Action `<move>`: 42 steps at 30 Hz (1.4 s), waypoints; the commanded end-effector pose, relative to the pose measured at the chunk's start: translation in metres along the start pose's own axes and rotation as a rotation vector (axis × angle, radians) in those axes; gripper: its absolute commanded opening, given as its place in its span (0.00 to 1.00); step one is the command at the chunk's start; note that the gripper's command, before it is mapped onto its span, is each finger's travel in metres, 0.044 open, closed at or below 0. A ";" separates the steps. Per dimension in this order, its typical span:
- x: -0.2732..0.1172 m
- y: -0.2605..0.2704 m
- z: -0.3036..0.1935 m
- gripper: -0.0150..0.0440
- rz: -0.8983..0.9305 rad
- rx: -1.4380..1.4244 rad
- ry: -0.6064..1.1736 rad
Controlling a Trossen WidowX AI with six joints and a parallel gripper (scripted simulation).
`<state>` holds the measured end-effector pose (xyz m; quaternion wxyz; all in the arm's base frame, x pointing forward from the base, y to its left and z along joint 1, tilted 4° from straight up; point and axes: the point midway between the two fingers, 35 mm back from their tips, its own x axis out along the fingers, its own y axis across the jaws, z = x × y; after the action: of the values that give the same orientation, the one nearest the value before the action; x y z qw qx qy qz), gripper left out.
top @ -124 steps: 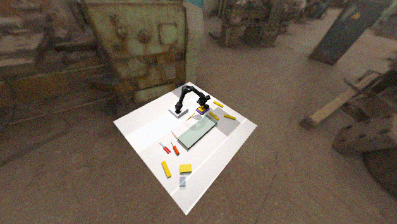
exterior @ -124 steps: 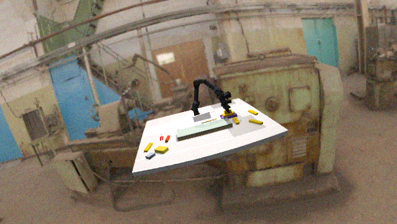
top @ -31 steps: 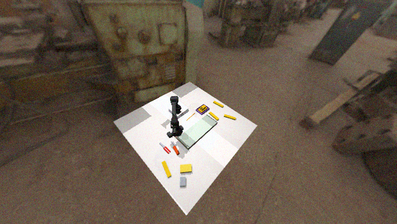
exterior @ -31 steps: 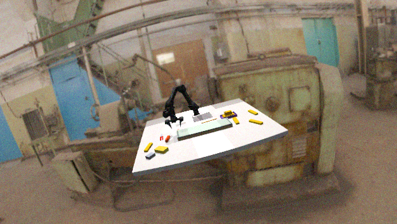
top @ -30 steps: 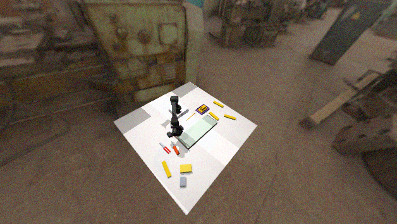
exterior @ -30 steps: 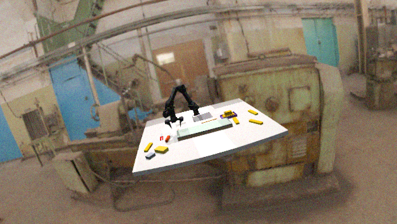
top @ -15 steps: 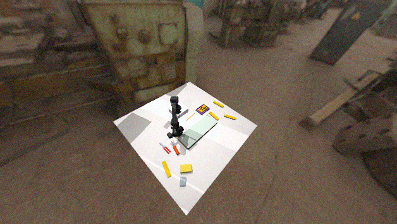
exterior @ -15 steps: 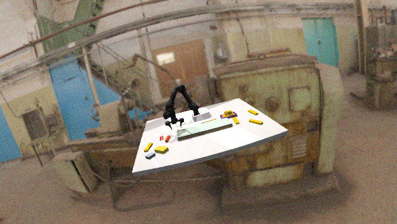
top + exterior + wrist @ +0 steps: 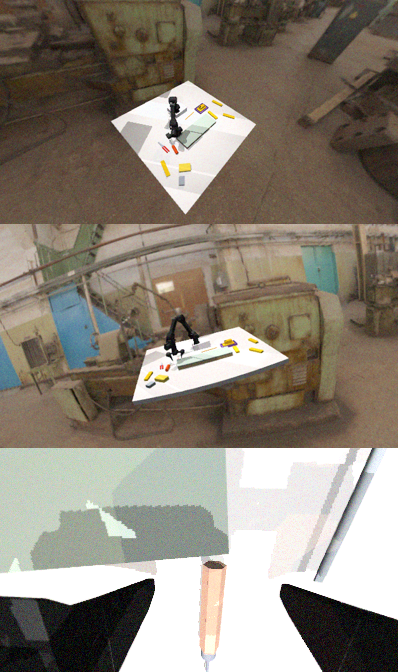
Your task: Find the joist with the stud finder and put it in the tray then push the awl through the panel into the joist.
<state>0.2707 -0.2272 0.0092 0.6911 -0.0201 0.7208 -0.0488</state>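
The WidowX gripper (image 9: 174, 133) (image 9: 176, 355) (image 9: 217, 587) is spread wide with nothing pinched, just off the left end of the pale green floor panel (image 9: 204, 126) (image 9: 206, 357) (image 9: 170, 478) in the exterior view. In the wrist view the awl (image 9: 213, 608) lies lower centre, in the gap between the fingers, its peach handle's butt just beside the panel's lower right corner and its metal tip pointing to the bottom edge. The yellow stud finder (image 9: 201, 107) (image 9: 228, 342) sits in the purple tray (image 9: 197, 110) (image 9: 235, 344), right of centre in the exterior view. Left of centre there, an orange-handled screwdriver (image 9: 175, 149) (image 9: 167, 367) and red-handled pliers (image 9: 162, 146) (image 9: 161, 364) lie near each other, with a grey block (image 9: 181, 180) (image 9: 150, 384) lower left.
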 end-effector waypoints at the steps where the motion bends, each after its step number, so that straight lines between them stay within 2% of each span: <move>1: 0.010 0.002 -0.002 1.00 0.004 -0.003 0.010; 8: 0.013 0.002 -0.002 1.00 0.004 -0.003 0.010; 23: 0.013 0.002 -0.002 0.33 0.004 -0.003 0.010; 32: 0.006 0.001 -0.002 0.25 0.004 -0.003 0.010; 42: -0.062 -0.002 -0.001 0.25 0.004 -0.003 0.009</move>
<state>0.2708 -0.2248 0.0451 0.6855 -0.0181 0.7265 -0.0434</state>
